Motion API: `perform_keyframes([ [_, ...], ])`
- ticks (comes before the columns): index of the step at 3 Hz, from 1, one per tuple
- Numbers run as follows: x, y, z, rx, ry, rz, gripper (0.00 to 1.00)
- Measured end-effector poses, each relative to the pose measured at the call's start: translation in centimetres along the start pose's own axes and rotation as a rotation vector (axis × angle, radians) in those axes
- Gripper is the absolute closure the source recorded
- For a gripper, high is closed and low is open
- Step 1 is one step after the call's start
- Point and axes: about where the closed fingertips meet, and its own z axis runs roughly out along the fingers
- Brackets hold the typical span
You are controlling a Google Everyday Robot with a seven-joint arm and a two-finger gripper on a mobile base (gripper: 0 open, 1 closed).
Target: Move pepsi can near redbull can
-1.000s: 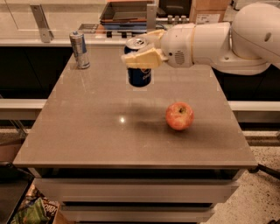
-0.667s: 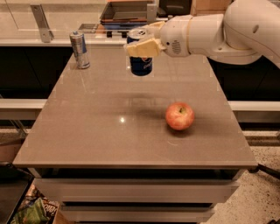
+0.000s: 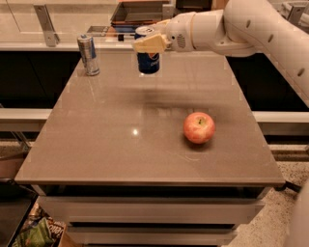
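The pepsi can (image 3: 148, 61), dark blue with a silver top, hangs upright in my gripper (image 3: 150, 42) above the far middle of the grey table (image 3: 120, 144). The gripper's cream fingers are shut around the can's upper part. The redbull can (image 3: 89, 54), slim and silver-blue, stands upright near the table's far left corner, to the left of the pepsi can with a gap between them.
A red apple (image 3: 199, 128) lies on the right half of the table. My white arm (image 3: 241, 29) reaches in from the upper right. A counter with a dark tray (image 3: 140, 10) runs behind the table. A black cabinet front lies below it.
My gripper has carried the pepsi can away toward the table's far edge, slightly left, closer to the redbull can. The apple and the redbull can have not moved.
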Motion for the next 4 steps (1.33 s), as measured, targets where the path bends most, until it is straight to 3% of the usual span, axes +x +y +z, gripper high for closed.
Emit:
perform_keyframes([
  [1,0.7,-1.9,3.1,-0.063,0.005,0.035,1.00],
  [2,1.0,-3.3,5.7,-0.098,-0.013,0.026,1.00],
  [3,1.0,-4.1,8.1,-0.101,-0.022,-0.007,1.00],
  [4,0.6,-4.2,9.7,-0.060,-0.001,-0.053,1.00],
])
